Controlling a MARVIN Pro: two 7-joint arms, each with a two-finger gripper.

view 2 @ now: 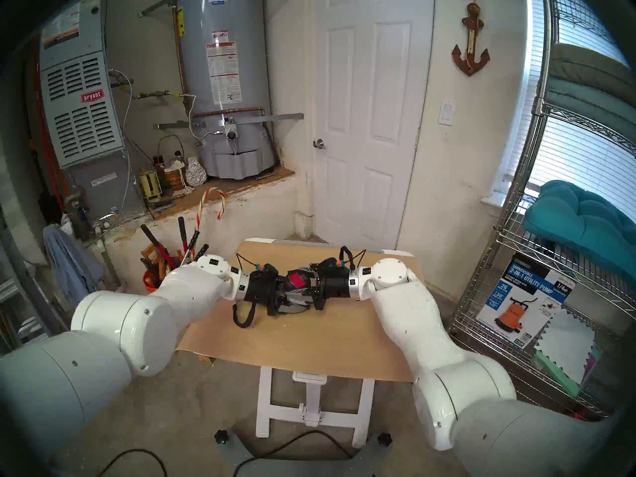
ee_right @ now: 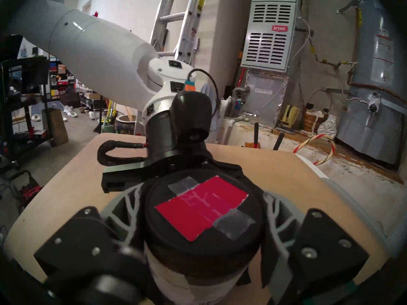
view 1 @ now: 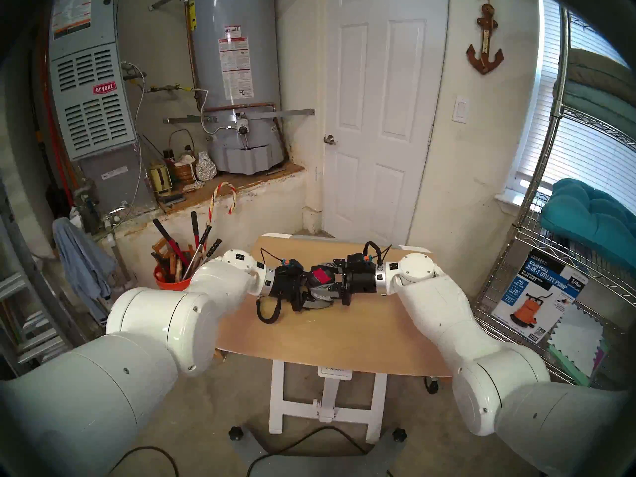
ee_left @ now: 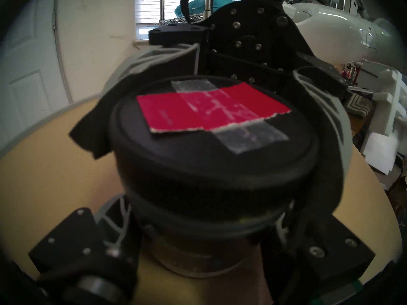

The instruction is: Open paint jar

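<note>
A white door [view 1: 375, 121] stands in the cream back wall. Left of it a grey water heater [view 1: 234, 77] on a ledge; right of it a bright blinded window [view 1: 592, 139] and wire shelving [view 1: 537, 294]. Concrete floor [view 1: 206, 414].

You see the paint jar [view 1: 318, 287] held upright on the tan table [view 1: 309, 342], near its middle. Its black round lid [ee_right: 203, 212] is still on, a red-pink rectangular patch [ee_right: 201, 206] taped across it; the white-grey label [ee_right: 189, 282] shows beneath.
</note>
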